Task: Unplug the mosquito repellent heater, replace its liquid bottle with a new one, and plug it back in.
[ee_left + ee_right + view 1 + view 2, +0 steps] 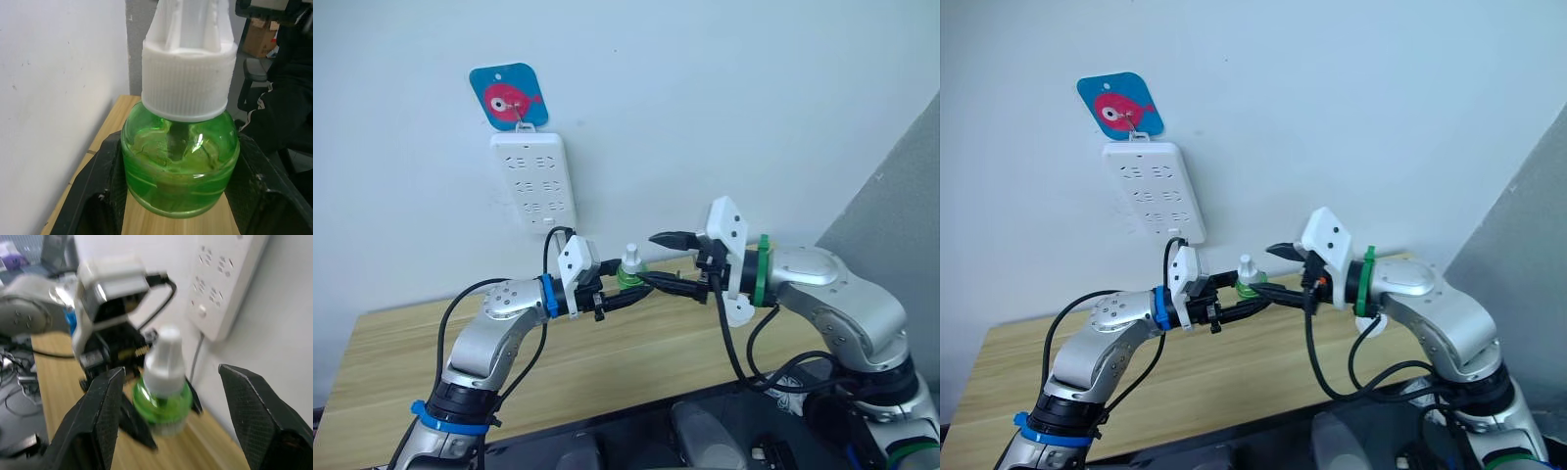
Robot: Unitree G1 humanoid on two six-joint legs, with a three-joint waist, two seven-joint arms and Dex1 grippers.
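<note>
A green liquid bottle (pixel 630 270) with a white ribbed cap and tall white tip stands upright between the black fingers of my left gripper (pixel 631 285), which is shut on its green body (pixel 181 161). It is held over the wooden table near the wall. My right gripper (pixel 652 260) is open, one finger on each side of the bottle's cap (pixel 163 357) and apart from it. The mosquito repellent heater is on the table, partly hidden behind my right gripper.
A long white power strip (pixel 533 181) hangs on the wall from a blue fish hook (pixel 509 95), above and left of the bottle. The wooden table (pixel 401 362) runs along the wall. A grey panel (pixel 901 215) stands at the right.
</note>
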